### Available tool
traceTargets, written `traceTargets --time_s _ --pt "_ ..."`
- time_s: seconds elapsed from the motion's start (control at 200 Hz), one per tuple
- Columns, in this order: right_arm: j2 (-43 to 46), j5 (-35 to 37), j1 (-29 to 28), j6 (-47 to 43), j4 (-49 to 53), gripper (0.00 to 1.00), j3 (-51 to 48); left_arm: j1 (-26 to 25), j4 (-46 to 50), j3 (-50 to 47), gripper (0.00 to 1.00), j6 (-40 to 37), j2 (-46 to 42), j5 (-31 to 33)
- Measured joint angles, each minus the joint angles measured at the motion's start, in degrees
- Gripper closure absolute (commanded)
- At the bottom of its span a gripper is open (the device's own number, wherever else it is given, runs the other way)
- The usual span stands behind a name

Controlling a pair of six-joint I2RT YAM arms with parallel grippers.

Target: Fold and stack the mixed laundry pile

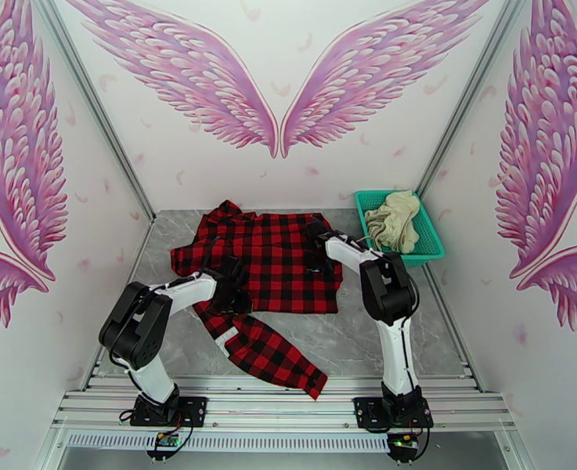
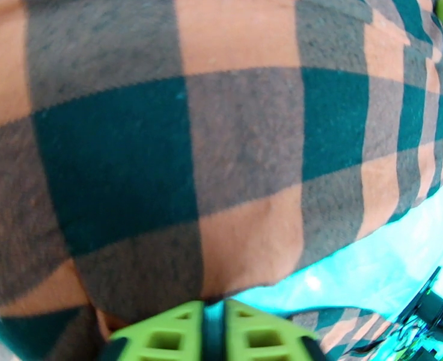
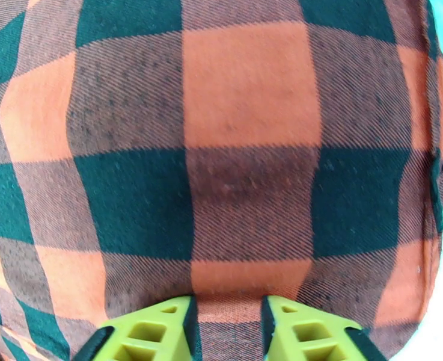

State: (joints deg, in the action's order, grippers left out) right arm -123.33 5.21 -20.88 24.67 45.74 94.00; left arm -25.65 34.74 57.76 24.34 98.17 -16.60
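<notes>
I'm folding the buffalo-check shirt point(image 1: 280, 260) on the worktop point(image 1: 382, 338). The right tool point(image 3: 227, 326) is resting released on it; the left tool's point(image 2: 214, 323) state I cannot tell. The sleeve point(image 1: 268, 350) trailing toward the near edge is probably needing tucking next.

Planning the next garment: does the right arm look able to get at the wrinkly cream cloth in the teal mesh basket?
Probably yes: the wrinkly cream cloth lies uncovered in the open teal mesh basket, close beside the right arm, with nothing between them.
</notes>
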Motion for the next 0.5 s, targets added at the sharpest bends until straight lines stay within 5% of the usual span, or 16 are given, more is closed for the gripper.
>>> traceTargets --time_s 0.18,0.31,0.5 --pt "16.94 -2.27 0.98 2.40 -0.33 0.49 -13.40 3.58 4.20 1.03 0.52 1.70 -11.91 1.33" --pt "28.17 -6.95 4.04 5.53 -2.19 0.47 -24.55 13.40 5.22 -2.73 0.47 2.45 -19.06 1.44" --pt "31.82 -14.43 8.39 10.43 -6.23 0.46 -38.95 25.35 5.18 -14.32 0.38 3.50 -20.09 -0.35"
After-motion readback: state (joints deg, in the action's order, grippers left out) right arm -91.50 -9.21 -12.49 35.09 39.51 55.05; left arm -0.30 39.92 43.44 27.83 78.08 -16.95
